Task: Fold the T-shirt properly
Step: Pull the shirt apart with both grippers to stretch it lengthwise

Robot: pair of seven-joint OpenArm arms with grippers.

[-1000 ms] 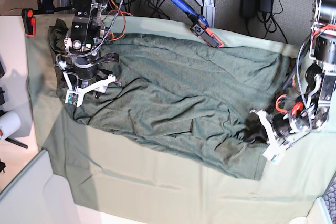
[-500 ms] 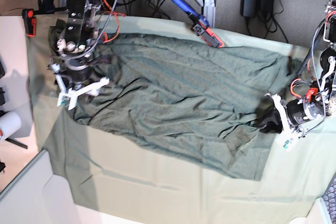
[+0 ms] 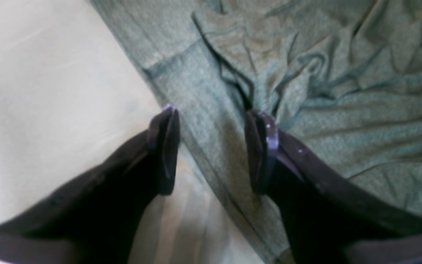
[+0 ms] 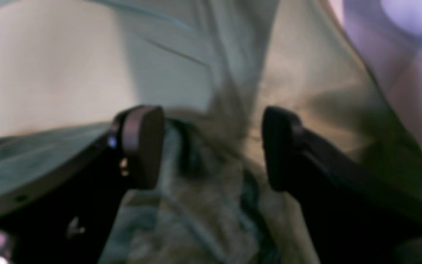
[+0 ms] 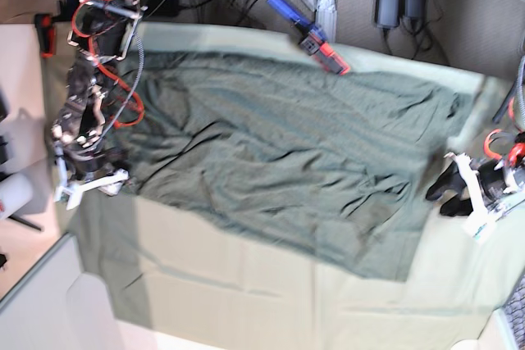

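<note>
Pale tablecloth (image 5: 246,284) bears the wrinkly knit T-shirt (image 5: 287,153); left claw (image 3: 211,150) and right claw (image 4: 211,146) gape empty.

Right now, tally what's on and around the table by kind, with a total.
T-shirt: 1
Tablecloth: 1
Robot hands: 2, the left hand and the right hand, both open
Blue and red clamp: 1
Total: 5

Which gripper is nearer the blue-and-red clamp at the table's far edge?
Right. The right gripper hangs at the T-shirt's edge on the clamp's side; the left gripper sits farther off, by the opposite end.
</note>
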